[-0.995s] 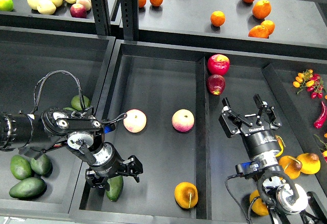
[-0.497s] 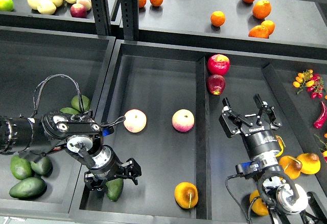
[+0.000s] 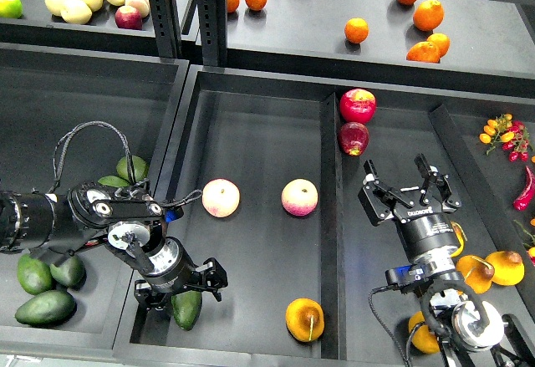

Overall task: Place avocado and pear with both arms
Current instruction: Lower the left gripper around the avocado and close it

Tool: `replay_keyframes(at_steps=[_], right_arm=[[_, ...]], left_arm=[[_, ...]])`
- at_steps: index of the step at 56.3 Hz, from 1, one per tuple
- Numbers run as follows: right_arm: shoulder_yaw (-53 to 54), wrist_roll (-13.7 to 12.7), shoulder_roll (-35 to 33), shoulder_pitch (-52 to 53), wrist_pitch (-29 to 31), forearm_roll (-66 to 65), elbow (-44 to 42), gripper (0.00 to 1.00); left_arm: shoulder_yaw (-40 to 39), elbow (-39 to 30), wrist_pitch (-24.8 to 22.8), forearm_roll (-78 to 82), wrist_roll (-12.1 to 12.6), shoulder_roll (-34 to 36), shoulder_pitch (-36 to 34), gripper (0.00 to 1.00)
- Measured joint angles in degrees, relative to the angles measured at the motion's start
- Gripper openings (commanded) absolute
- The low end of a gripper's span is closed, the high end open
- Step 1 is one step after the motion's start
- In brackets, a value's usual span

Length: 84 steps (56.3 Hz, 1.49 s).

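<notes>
The slim dark green avocado [image 3: 186, 308] lies at the front left of the middle tray [image 3: 251, 133]. My left gripper [image 3: 179, 287] is right over its upper end, jaws spread to either side of it and pointing down at the tray floor. The orange-yellow pear [image 3: 304, 318] with a brown blotch and thin stem lies at the front of the same tray, right of the avocado. My right gripper [image 3: 404, 185] is open and empty over the right tray [image 3: 393, 133], well away from the pear.
Two pale pink-yellow apples [image 3: 221, 197] lie mid-tray. Two red apples [image 3: 356, 106] sit by the divider. Plump avocados [image 3: 43, 307] fill the left tray. More orange-yellow pears [image 3: 505, 267] lie by my right arm. Oranges [image 3: 356, 30] sit on the back shelf.
My left gripper has shifted slightly down and left over the avocado, which has barely moved. The right arm has not moved.
</notes>
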Motion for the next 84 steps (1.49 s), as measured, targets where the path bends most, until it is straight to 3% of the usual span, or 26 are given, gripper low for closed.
replay_keyframes(at_steps=[44,66,84], right_arm=[[0.0,0.0,0.0,0.0,0.0,0.0,0.0,1.00],[0.0,0.0,0.0,0.0,0.0,0.0,0.0,1.00],[0.0,0.0,0.0,0.0,0.1,0.0,-0.1,1.00]], left_arm=[[0.6,3.9,0.0,1.6,0.0,-2.4,1.7,0.96],[0.0,5.7,0.0,2.1,0.0,-3.5,2.0,0.84],[-0.2,5.9,0.0,1.9,0.0,-3.7,2.1,0.68]])
